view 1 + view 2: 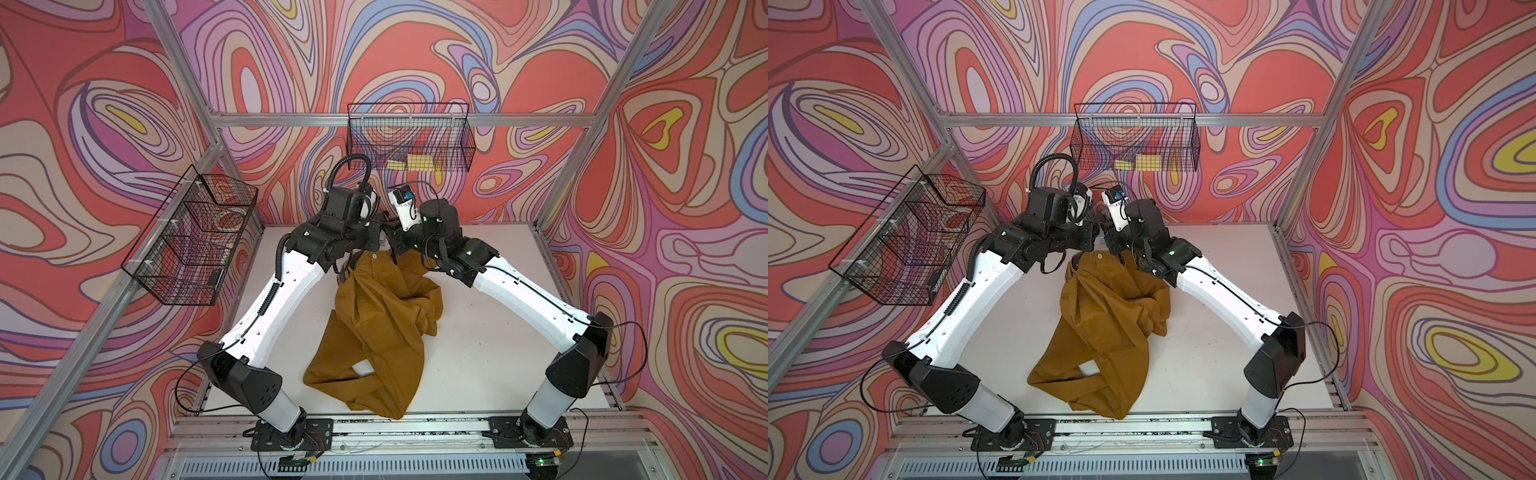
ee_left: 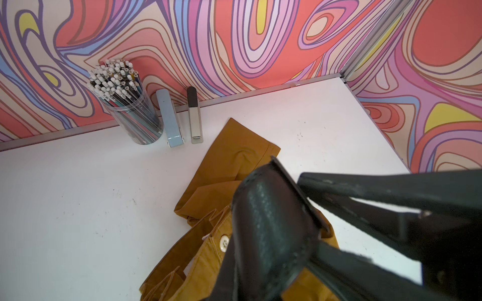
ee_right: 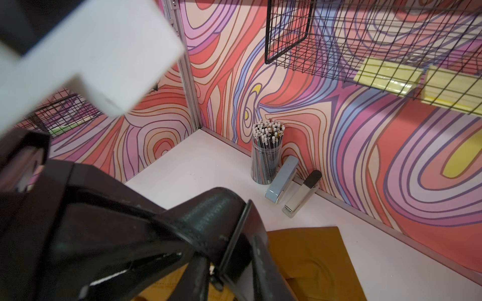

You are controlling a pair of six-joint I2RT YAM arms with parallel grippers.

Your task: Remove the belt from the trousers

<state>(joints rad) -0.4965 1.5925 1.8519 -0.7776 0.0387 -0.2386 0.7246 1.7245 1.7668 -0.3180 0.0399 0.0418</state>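
**A:** What do we find on the bench [image 1: 498, 332]?

**B:** We see mustard trousers [image 1: 382, 324] crumpled down its middle in both top views [image 1: 1104, 316]. The waist lies toward the far edge and the legs are bunched toward the near edge. A pale button [image 2: 223, 243] sits on the waistband.

**A:** And where is the belt?

**B:** We find the belt [image 2: 271, 224], a black strap, arched up in a loop above the waistband, close in front of both wrist cameras. In the top views the arms hide it.

**A:** How do the jaws stand?

**B:** The left gripper [image 2: 310, 213] has its jaws pinched onto the belt. The right gripper [image 3: 193, 234] has narrow jaws with the strap [image 3: 211, 208] at their tips. We cannot tell whether they pinch it. The two grippers meet, close together, over the waist.

**A:** What else do we notice?

**B:** Along the far edge stands a clear cup of pencils [image 2: 130, 109]. Just beside it are a pale blue stapler [image 2: 170, 120] and a cream stapler [image 2: 194, 117]. One wire basket [image 1: 409, 137] hangs above the far edge and holds yellow pads [image 1: 409, 163]. A second basket [image 1: 191, 237] hangs above the left edge.
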